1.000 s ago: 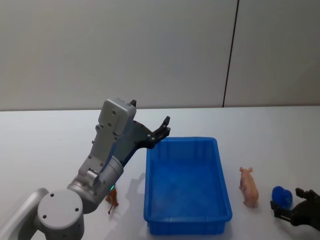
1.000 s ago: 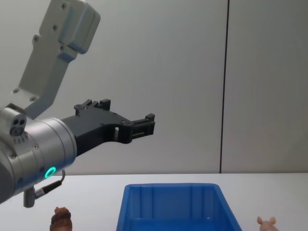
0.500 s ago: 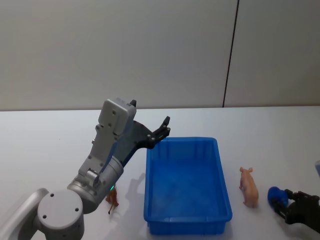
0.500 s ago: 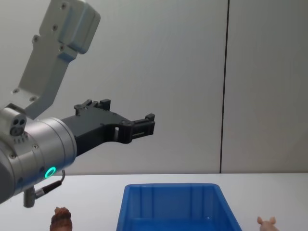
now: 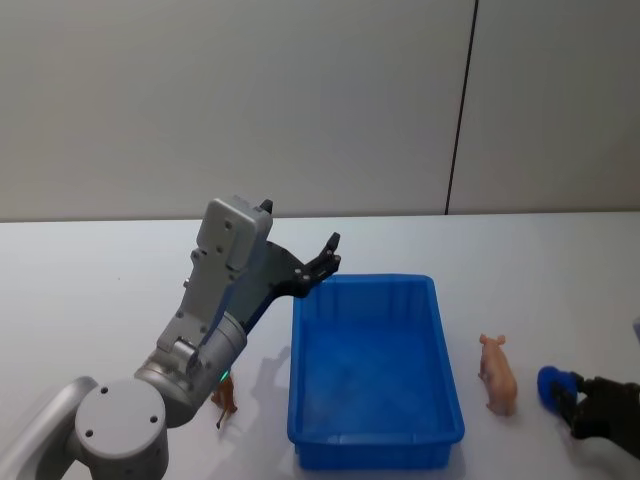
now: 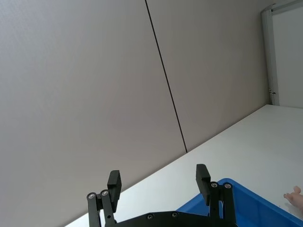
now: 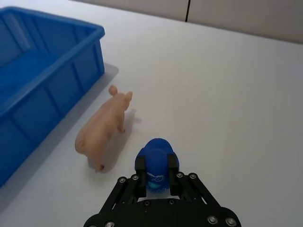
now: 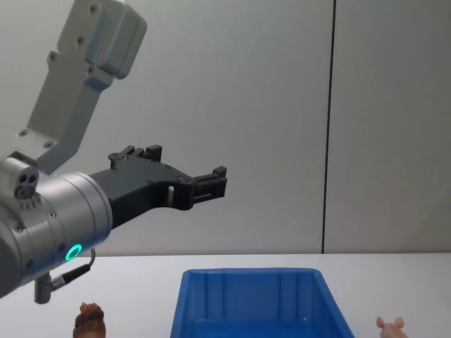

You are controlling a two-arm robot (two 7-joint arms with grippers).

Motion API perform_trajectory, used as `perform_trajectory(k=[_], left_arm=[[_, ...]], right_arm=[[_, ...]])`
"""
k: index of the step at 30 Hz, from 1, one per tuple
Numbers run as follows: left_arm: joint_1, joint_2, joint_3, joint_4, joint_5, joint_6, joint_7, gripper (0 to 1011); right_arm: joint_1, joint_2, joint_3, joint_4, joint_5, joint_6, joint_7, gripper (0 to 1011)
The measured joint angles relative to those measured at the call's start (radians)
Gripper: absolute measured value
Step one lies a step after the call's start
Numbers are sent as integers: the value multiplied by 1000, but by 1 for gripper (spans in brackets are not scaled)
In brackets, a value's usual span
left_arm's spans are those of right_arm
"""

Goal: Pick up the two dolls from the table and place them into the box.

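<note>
tallying progress: neither doll is in the box (image 5: 370,455) yet, so both picks remain. pink doll (image 5: 497,375) lies on the table (image 5: 100,300) just right of the box; brown doll (image 5: 226,400) stands left of its front corner. left gripper (image 5: 325,262) hangs raised over the box's far left corner, fingers spread, holding nothing. right gripper (image 7: 156,172) sits low, right of the box beyond the pink doll, pinched on a small blue object (image 7: 155,151).

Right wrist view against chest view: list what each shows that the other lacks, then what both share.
Right wrist, not chest: the right gripper shut on a small blue object near the pink doll. Chest, not right wrist: the left gripper raised above the table, and the brown doll left of the blue box. Both: that box, the pink doll and the table.
</note>
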Motion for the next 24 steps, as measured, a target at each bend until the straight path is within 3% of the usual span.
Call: perform_trajectory(k=[16,24], left_arm=[[0,0,0,0,0,0,0,1001],[0,0,0,0,0,0,0,1001]], right_arm=[[25,-4,9,-90,-6,-73,-17,166],[77,-26,-1,-131,-19,-81,28,128]])
